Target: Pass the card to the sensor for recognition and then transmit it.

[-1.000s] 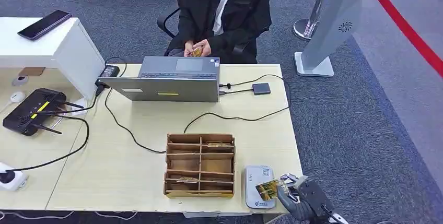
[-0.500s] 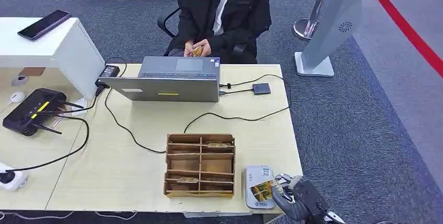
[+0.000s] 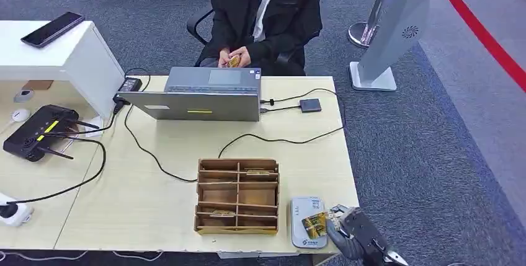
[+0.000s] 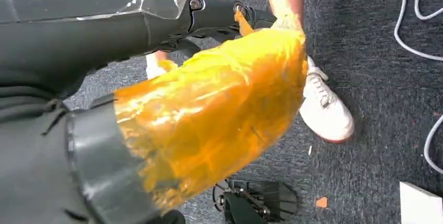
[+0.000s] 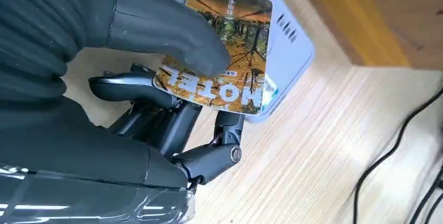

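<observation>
Pinching the card [image 3: 314, 224] in the right hand [image 3: 355, 234], fingers [image 5: 156, 25] clamped, flat over the sensor [image 3: 307, 222] at the table [image 3: 155, 204] edge. Reading under way; handing on to the person [image 3: 267, 5] beyond the laptop [image 3: 198, 95] left.

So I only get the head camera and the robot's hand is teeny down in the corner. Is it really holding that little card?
Observer: Yes. In the right wrist view the right hand pinches the card between its thumb and the fingers beneath.
Operator: What's on the card?
Observer: An orange forest picture, with the word HOTEL printed along one edge.
Operator: Is it over the white box thing?
Observer: Yes, the card lies across the white sensor in that view; I cannot tell whether they touch.
Operator: And the other hand?
Observer: The left wrist view looks down at dark carpet, with the left hand's thumb wrapped in orange film; whether that hand is open is unclear.
</observation>
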Tool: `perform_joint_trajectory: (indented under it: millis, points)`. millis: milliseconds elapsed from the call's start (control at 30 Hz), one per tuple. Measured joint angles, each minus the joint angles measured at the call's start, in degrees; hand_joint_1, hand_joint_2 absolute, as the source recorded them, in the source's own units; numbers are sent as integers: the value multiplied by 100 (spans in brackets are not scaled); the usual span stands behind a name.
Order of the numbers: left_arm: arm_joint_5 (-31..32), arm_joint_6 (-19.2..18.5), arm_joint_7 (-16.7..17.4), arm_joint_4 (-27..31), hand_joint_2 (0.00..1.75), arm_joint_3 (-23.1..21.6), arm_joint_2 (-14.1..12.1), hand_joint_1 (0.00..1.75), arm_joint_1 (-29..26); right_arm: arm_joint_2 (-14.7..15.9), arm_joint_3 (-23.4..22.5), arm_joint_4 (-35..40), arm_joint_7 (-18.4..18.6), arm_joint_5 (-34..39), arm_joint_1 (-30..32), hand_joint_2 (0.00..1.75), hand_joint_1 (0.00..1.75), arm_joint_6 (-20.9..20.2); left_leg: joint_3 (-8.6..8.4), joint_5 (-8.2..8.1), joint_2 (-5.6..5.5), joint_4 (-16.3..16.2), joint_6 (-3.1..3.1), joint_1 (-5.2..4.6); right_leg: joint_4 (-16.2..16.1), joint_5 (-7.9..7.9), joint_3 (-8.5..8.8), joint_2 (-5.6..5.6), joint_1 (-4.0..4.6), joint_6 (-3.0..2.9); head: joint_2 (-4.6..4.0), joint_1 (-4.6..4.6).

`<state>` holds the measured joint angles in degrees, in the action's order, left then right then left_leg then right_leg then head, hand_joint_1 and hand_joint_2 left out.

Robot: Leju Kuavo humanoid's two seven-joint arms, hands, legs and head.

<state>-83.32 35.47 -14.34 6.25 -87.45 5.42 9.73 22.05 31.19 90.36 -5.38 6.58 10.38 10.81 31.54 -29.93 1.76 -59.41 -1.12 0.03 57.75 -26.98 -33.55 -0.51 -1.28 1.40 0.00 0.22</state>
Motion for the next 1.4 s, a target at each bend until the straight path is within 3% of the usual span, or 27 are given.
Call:
perform_joint_trajectory:
  millis: [133,500,1400]
  points:
    - [20,2,0,2,0,-15,4,0,3,-2,88,-103,83,-191,-36,175,175,291,0,0,0,0,0,0,0,0,0,0,0,0,0,0]
    - [24,2,0,4,0,-18,24,0,6,-37,267,-230,295,-706,-169,175,175,630,-2,0,0,0,0,0,0,0,2,0,0,0,0,-2]
    - [-2,-4,-7,4,0,-18,28,0,11,-393,689,-400,260,-1559,-589,175,175,350,-4,1,1,0,0,1,1,1,4,1,0,0,0,0]
